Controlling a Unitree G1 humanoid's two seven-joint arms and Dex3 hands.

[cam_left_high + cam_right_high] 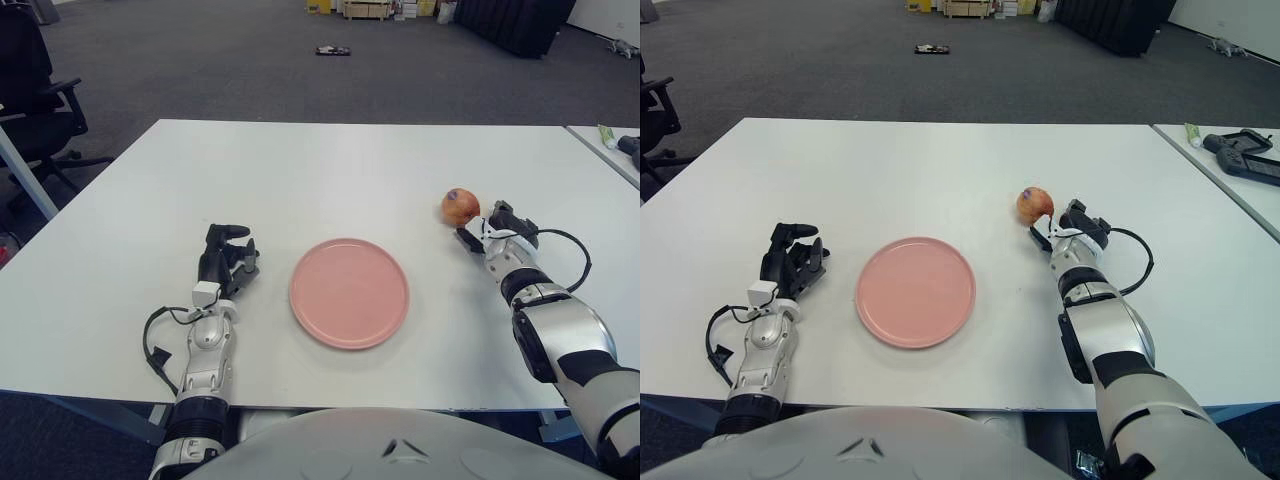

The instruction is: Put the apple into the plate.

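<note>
Now apple (460,207) beside right robot hand (492,232), grip unclear | plate (349,292) unobstructed

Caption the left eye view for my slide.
Right hand reaches beside the apple; pink plate empty, left hand idle.

Reddish-orange apple (460,206) upright on the counter just ahead of my right hand (497,232), empty round pink plate (349,292) well left of it
</note>
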